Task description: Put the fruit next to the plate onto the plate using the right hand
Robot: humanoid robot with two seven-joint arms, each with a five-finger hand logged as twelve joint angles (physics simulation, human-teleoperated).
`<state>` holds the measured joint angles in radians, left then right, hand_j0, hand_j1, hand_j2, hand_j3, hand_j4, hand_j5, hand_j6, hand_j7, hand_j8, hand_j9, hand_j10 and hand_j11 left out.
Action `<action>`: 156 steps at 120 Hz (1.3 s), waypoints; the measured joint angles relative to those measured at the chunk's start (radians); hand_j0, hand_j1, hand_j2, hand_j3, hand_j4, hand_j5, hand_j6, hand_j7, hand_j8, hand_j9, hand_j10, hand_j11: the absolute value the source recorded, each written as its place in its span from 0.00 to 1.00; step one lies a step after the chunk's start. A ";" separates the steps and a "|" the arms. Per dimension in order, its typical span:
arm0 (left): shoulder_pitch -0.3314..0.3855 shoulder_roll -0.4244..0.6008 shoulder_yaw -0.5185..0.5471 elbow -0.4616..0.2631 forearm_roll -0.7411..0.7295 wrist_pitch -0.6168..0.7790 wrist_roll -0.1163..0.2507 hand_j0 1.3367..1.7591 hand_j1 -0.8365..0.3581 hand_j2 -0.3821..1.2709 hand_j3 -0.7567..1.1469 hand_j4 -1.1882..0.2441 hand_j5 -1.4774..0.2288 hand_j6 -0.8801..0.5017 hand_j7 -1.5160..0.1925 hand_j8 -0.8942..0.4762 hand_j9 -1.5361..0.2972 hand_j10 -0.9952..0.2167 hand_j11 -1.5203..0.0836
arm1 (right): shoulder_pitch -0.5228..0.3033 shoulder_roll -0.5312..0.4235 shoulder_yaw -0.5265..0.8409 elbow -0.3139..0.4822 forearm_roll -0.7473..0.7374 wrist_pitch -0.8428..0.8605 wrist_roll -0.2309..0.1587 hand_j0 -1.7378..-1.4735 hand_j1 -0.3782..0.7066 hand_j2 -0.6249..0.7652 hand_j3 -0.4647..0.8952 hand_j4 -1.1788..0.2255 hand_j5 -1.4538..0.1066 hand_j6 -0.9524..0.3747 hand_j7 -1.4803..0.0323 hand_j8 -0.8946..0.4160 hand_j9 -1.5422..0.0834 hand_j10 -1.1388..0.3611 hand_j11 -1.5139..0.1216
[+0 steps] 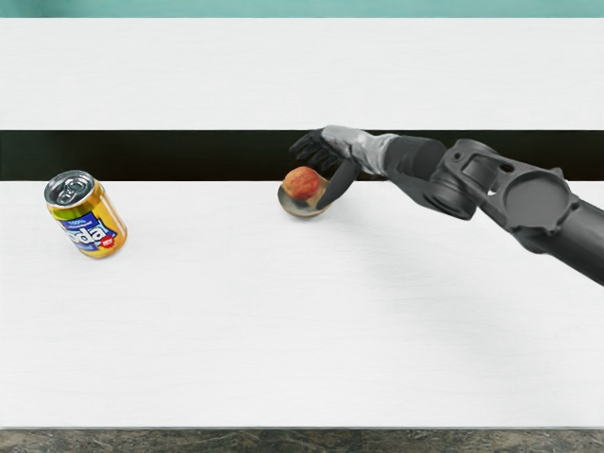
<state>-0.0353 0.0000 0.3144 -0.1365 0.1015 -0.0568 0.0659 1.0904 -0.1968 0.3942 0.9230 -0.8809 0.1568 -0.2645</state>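
The right hand [324, 153] arches over the fruit [300, 181], close against it; whether it grips or merely cups it, I cannot tell. The fruit rests on the plate [303, 209], probably ready for release. A can [85, 215] sits well apart on the table [283, 330].

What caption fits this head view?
Right hand beside a round reddish-orange fruit sitting on a small tan plate; yellow soda can far left.

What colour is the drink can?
The can is yellow-orange with a blue label; head view.
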 joint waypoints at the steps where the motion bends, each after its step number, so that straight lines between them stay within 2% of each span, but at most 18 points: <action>1: 0.000 0.000 0.000 0.000 0.000 0.000 0.000 0.76 0.75 0.26 0.40 0.66 0.68 0.46 0.70 0.47 0.66 0.62 0.75 | 0.000 -0.002 0.000 0.001 0.003 0.000 0.000 0.30 0.34 0.42 0.34 0.64 0.68 0.51 0.72 0.48 0.71 0.59 0.69; 33: 0.000 0.000 0.000 0.000 0.000 0.000 0.000 0.76 0.75 0.26 0.40 0.66 0.68 0.46 0.70 0.47 0.66 0.62 0.75 | 0.001 -0.122 0.026 0.087 0.167 0.035 0.002 0.30 0.19 0.43 0.34 0.74 0.81 0.61 0.85 0.57 0.83 0.67 0.81; 50: 0.000 0.000 0.000 0.000 0.000 0.000 0.000 0.76 0.75 0.26 0.40 0.66 0.68 0.46 0.70 0.47 0.66 0.62 0.75 | -0.007 -0.216 0.054 0.135 0.288 0.140 0.006 0.30 0.13 0.44 0.34 0.77 0.85 0.65 0.89 0.61 0.87 0.70 0.85; 73: 0.000 0.000 0.000 0.000 0.000 0.000 0.000 0.76 0.75 0.26 0.40 0.66 0.68 0.46 0.70 0.47 0.66 0.62 0.75 | -0.019 -0.348 0.064 0.148 0.561 0.376 0.033 0.30 0.10 0.44 0.34 0.79 0.88 0.67 0.92 0.63 0.90 0.72 0.87; 100: 0.000 0.000 0.000 0.000 0.000 0.000 0.000 0.76 0.75 0.26 0.40 0.66 0.68 0.46 0.70 0.47 0.66 0.62 0.75 | -0.091 -0.506 0.063 0.147 0.847 0.445 0.035 0.30 0.08 0.44 0.34 0.81 0.89 0.68 0.94 0.65 0.91 0.73 0.89; 135: 0.000 0.000 0.000 0.000 0.000 0.000 0.000 0.76 0.75 0.26 0.40 0.66 0.68 0.46 0.70 0.47 0.66 0.62 0.75 | -0.148 -0.644 0.060 0.152 0.949 0.454 0.030 0.30 0.07 0.45 0.34 0.81 0.90 0.69 0.95 0.66 0.92 0.73 0.90; 156: 0.000 0.000 0.000 0.000 0.001 0.000 0.000 0.76 0.75 0.26 0.40 0.66 0.68 0.46 0.70 0.47 0.66 0.62 0.75 | -0.160 -0.676 0.060 0.151 0.965 0.454 0.030 0.30 0.07 0.45 0.34 0.82 0.90 0.69 0.95 0.66 0.92 0.74 0.90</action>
<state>-0.0353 0.0000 0.3142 -0.1365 0.1020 -0.0568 0.0659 0.9301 -0.8731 0.4537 1.0744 0.0837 0.6110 -0.2345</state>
